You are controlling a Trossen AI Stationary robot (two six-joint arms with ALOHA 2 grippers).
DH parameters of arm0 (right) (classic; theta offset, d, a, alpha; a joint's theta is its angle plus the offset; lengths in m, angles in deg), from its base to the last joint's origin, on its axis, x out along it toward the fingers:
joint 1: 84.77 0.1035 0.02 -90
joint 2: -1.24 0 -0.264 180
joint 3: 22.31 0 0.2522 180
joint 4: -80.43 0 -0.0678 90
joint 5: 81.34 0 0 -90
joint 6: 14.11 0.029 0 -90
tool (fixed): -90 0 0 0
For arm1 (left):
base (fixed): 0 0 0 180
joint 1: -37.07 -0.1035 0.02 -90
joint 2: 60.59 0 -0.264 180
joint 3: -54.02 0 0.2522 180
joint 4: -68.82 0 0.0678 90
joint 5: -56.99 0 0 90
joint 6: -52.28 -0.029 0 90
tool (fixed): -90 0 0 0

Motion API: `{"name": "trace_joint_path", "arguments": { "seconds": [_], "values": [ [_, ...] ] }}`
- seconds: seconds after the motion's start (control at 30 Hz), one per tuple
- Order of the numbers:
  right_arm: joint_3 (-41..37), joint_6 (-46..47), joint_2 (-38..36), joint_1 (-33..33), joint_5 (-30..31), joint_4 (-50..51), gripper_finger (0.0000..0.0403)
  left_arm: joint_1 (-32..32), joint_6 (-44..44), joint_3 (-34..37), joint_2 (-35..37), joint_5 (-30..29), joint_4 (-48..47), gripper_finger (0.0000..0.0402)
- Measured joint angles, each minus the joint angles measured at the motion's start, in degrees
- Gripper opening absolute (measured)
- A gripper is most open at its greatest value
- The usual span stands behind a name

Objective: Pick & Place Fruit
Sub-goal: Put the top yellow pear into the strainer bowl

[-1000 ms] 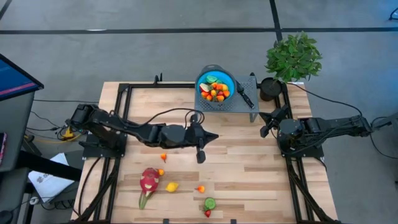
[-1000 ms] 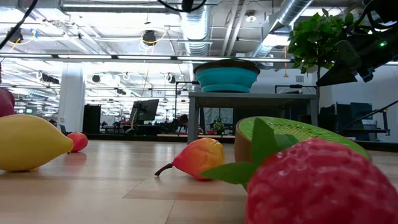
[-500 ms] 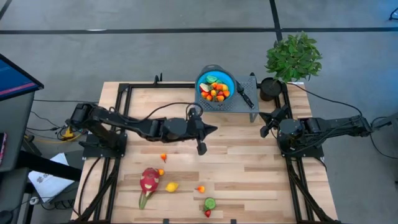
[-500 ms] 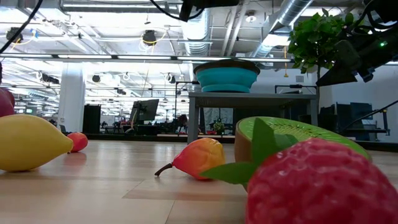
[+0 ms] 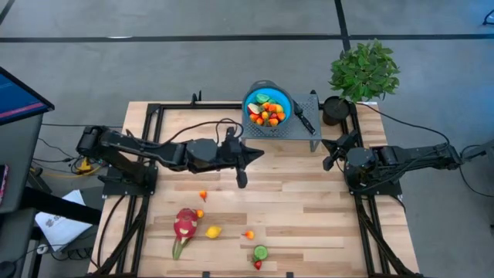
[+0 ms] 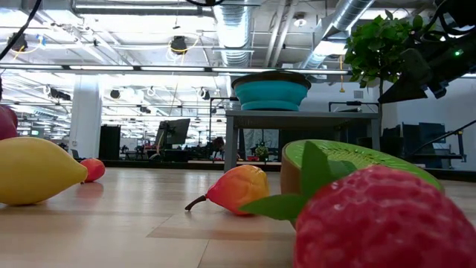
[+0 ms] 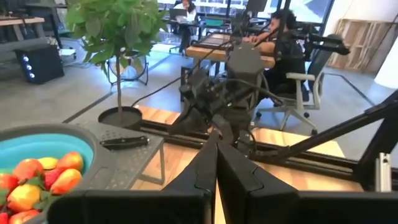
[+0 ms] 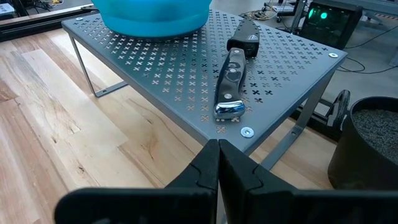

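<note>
Left gripper has its fingers pressed together, empty, just near-left of the blue bowl of fruit; loose fruit lies well nearer on the table. Right gripper, fingers together too, waits by the rack.

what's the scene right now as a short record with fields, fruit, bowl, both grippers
bowl: blue bowl on the grey perforated stand, holding many small fruits
knife: black-handled knife on the stand beside the bowl
loose fruit: dragon fruit, lemon, kiwi half, strawberry and small orange-red pieces on the wooden table
left gripper: shut, empty, over mid-table
right gripper: shut, empty, by the stand's corner
plant: potted plant at the far right corner
</note>
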Motion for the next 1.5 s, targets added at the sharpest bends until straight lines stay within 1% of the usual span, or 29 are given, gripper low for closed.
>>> {"name": "trace_joint_path", "arguments": {
  "seconds": [0.23, 1.5],
  "values": [
    [0.0, 0.0, 0.0, 0.0, 0.0, 0.0, 0.0000, 0.7, -1.5, 0.0, 0.8, 0.0, 0.3, 0.0002],
    [0.0, 0.0, 0.0, 0.0, 0.0, 0.0, 0.0000, 1.0, -1.4, 0.0, 0.9, 0.0, -0.1, 0.0002]
  ]
}}
